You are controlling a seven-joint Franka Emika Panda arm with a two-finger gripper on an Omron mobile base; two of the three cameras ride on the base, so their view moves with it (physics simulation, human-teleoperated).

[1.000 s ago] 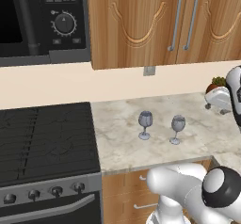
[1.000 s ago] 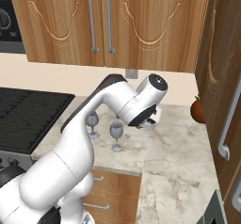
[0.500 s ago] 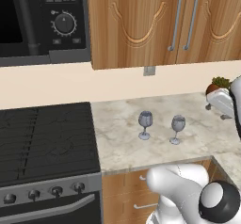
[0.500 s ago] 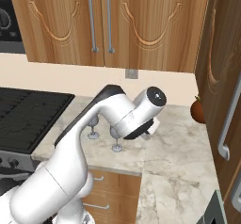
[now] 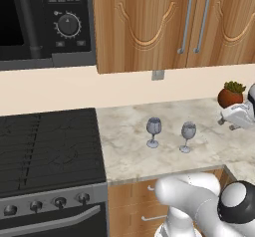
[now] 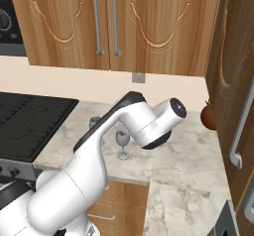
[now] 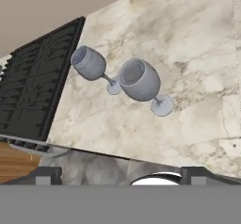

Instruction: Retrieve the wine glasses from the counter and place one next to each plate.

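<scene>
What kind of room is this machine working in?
A home-style kitchen, rendered by computer: a black gas stove sits beside a marble counter holding two wine glasses, with wooden cabinets and a microwave above.

Ahead of my hand, two grey-blue see-through glasses (image 7: 139, 79) on beige veined marble counter (image 7: 188, 53); black stove (image 7: 33, 84) beyond them.

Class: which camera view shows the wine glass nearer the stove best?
The left base view: that glass stands whole and unblocked on the counter. The hand view shows it whole but tilted. In the right base view the arm hides all but its rim.
</scene>
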